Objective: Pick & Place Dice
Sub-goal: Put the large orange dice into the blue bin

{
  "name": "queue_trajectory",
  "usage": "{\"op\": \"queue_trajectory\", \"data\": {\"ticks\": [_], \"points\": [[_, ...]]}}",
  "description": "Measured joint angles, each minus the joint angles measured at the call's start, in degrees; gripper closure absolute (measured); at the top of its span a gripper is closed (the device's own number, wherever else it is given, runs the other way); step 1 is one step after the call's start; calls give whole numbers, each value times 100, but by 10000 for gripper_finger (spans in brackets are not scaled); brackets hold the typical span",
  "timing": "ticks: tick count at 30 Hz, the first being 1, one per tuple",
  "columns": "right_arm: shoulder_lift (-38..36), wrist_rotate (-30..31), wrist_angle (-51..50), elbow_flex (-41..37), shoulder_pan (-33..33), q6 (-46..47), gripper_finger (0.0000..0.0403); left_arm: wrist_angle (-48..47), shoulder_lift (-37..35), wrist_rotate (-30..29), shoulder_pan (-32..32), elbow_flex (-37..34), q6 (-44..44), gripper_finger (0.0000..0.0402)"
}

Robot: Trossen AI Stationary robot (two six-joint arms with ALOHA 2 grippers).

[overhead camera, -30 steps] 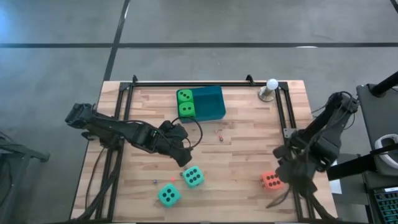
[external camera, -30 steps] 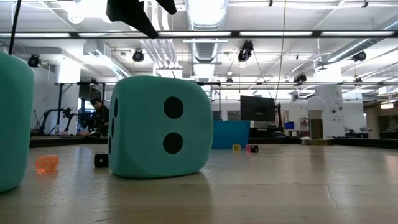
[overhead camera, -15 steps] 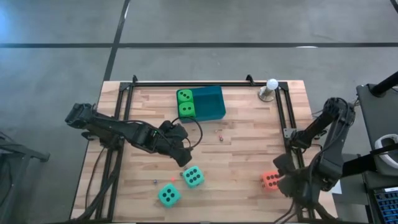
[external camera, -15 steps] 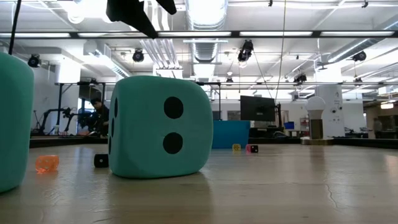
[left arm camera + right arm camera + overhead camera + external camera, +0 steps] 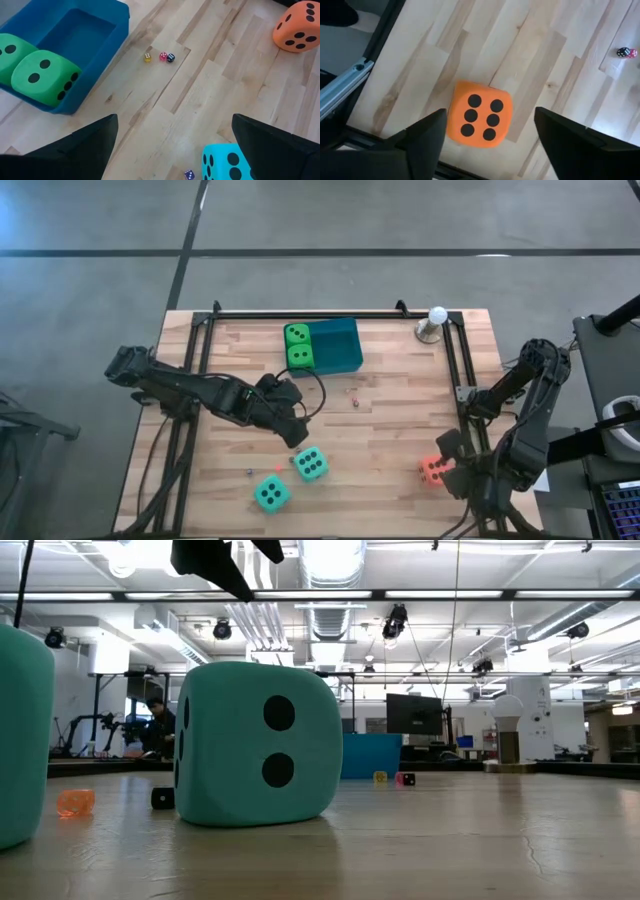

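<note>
Above the table's right near corner, the right gripper hangs with fingers spread wide, straddling the orange-red die lying below, not yet touching. It looks soft, light and squashy; opposite flat faces seem the best hold. Two green dice sit in the blue tray. Spread open, the left gripper hovers near two teal dice.

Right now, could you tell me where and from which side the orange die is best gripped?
Probably from straight above, across two opposite side faces. The orange die sits flat on the table, six-pip face up, with clear wood on both sides. The right gripper, open, already straddles it from above.
</note>
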Motion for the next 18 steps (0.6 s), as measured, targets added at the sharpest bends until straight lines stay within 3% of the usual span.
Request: {"op": "queue_trajectory", "data": {"ticks": [9, 18], "points": [[0, -2, -4, -22, -15, 253, 26, 0, -2, 0, 0, 0, 0, 5], [0, 139, 14, -90, -13, 253, 4, 0, -2, 2, 0, 0, 0, 8]]}}
